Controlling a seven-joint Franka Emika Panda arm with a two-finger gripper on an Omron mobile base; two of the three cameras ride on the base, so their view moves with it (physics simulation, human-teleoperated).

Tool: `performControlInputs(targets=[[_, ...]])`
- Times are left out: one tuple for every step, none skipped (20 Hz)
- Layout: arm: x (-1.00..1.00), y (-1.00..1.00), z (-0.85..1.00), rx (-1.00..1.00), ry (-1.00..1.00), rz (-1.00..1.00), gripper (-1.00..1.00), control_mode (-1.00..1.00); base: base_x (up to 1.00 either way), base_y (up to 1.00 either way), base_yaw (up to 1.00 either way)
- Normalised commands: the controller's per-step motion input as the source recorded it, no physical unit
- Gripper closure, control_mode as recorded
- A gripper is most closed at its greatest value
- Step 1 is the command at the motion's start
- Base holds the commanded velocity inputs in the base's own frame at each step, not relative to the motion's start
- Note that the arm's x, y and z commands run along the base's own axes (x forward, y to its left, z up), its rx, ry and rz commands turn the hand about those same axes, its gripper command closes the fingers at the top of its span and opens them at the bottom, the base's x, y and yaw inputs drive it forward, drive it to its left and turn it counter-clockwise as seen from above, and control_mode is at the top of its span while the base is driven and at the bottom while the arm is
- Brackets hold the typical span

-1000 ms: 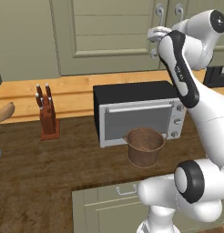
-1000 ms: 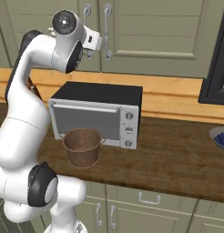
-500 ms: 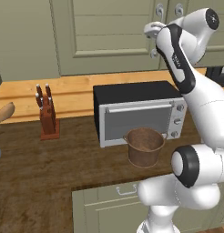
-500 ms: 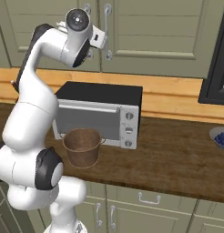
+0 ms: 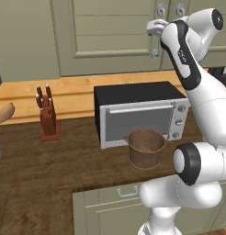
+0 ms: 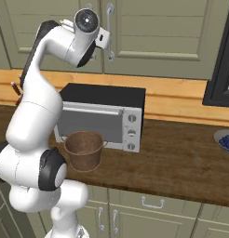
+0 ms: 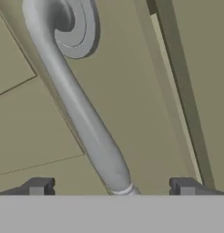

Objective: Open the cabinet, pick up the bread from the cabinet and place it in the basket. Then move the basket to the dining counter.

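Note:
The cabinet (image 5: 115,36) has its sage-green doors shut, so the bread is hidden. My gripper (image 5: 154,28) is up against the door at its long silver handle (image 5: 155,51). In the hand view the curved handle (image 7: 82,118) runs down between my two fingertips (image 7: 38,186), and the gripper (image 7: 111,186) is open around its lower end. From the right, the gripper (image 6: 107,41) sits on the handle (image 6: 110,55). The brown basket (image 5: 144,148) stands empty on the dark worktop in front of the toaster oven. The dining counter is out of view.
A black and silver toaster oven (image 5: 138,117) sits behind the basket (image 6: 84,149). A knife block (image 5: 48,114) and a wooden spoon (image 5: 4,112) are to the left. A bowl (image 6: 225,139) lies at the right edge, under a dark panel (image 6: 223,60).
The arm has lifted the hand up and in toward the cabinet door, bringing the open fingers around the handle. Basket and oven have not moved.

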Motion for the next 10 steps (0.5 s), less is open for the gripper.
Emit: performControlInputs(targets=[[0.23,0.00,0.00,0.00,0.00,0.07,-1.00,-1.00,0.00,0.00,0.00],[0.18,0.28,0.00,0.00,-0.03,0.05,-1.00,-1.00,0.00,0.00,0.00],[0.24,0.36,0.00,0.00,-0.08,0.05,-1.00,-1.00,0.00,0.00,0.00],[0.28,0.41,0.00,0.00,-0.10,0.04,-1.00,-1.00,0.00,0.00,0.00],[0.31,0.45,0.00,0.00,-0.11,0.03,1.00,-1.00,0.00,0.00,0.00],[0.36,0.50,0.00,-0.01,-0.11,0.02,1.00,-1.00,0.00,0.00,0.00],[0.38,0.54,0.00,-0.03,-0.12,0.02,1.00,-1.00,0.00,0.00,0.00],[0.35,0.54,0.00,-0.06,-0.14,0.01,1.00,-1.00,0.00,0.00,0.00],[0.38,0.51,0.00,-0.06,-0.15,0.00,1.00,-1.00,0.00,0.00,0.00],[0.47,0.38,0.00,-0.07,-0.14,0.00,1.00,-1.00,0.00,0.00,0.00]])
